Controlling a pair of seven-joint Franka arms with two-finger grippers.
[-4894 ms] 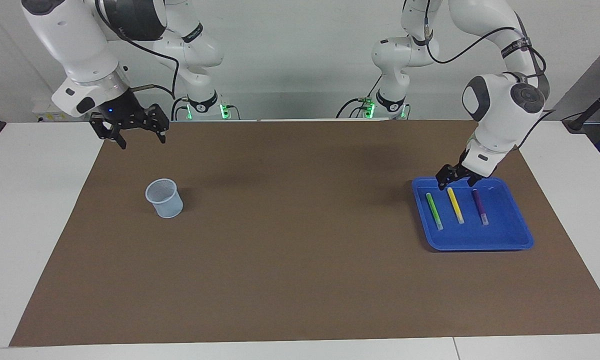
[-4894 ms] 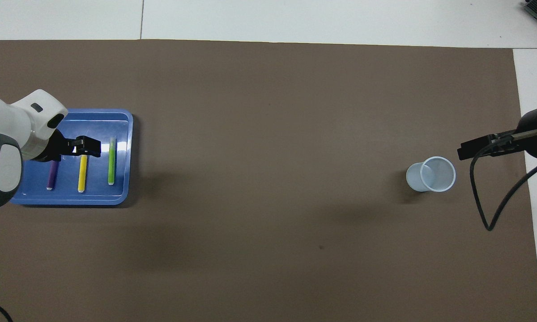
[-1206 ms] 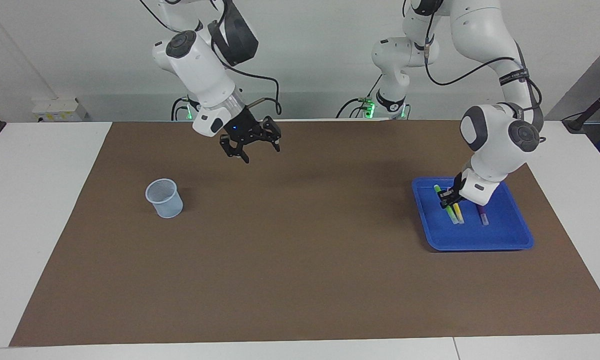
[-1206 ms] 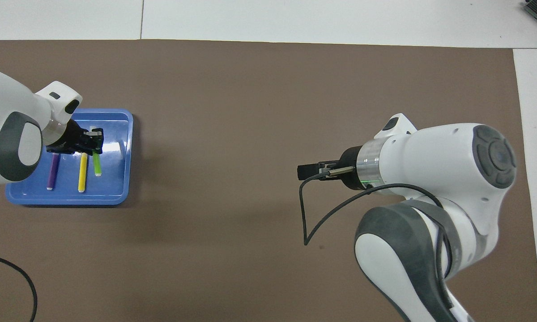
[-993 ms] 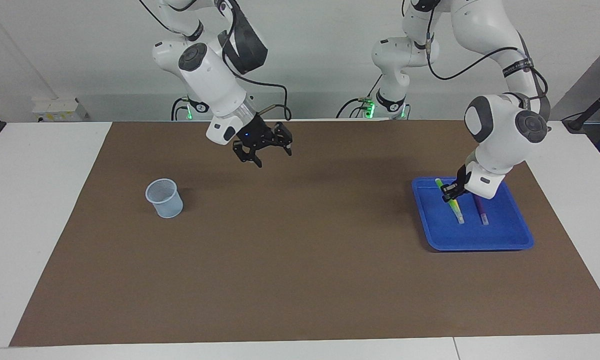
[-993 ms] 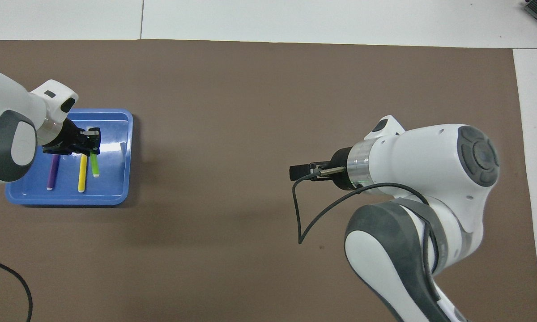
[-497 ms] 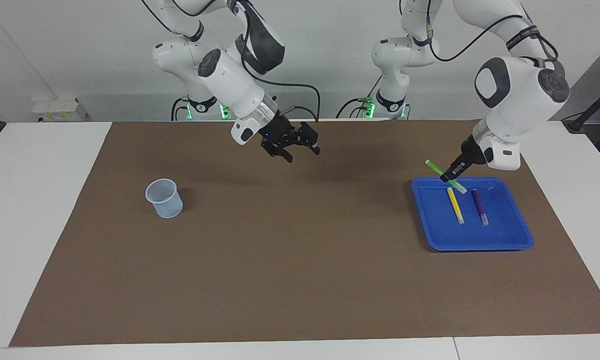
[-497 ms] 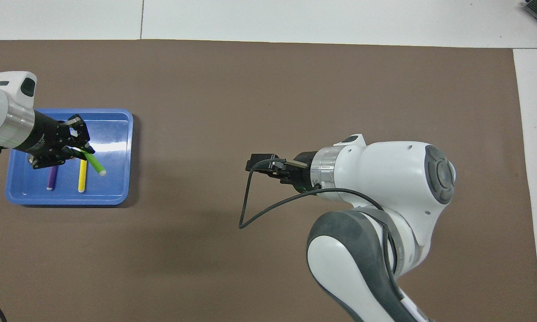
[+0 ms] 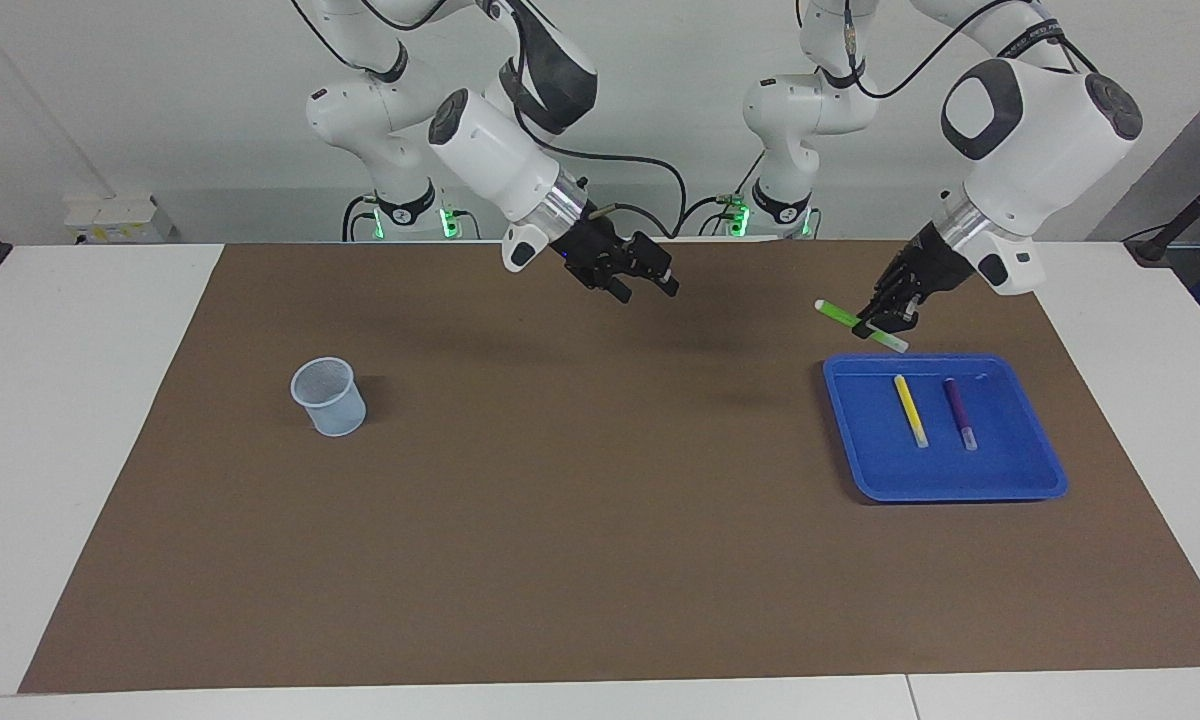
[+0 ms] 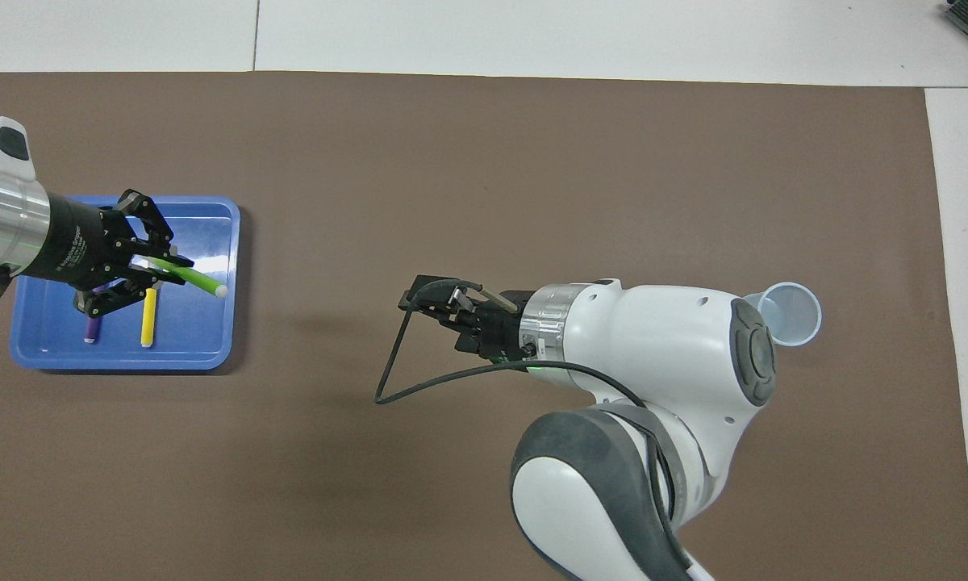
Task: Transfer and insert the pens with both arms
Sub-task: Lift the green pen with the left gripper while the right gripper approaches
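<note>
Green pen [image 9: 860,327] crosswise in left hand [image 9: 882,318], above tray [image 9: 960,480].

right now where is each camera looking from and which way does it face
Facing view: high across the table, facing the robots; both whole arms show, the left gripper shut on the green pen, the right gripper open over the mat.
Overhead view: high above the robots' end, looking forward and steeply down; the left arm enters from the left, the right arm from the bottom.
Shared: the blue tray, yellow pen, purple pen and cup.

Left end effector [image 9: 882,322] grips green pen [image 9: 860,326] aloft
</note>
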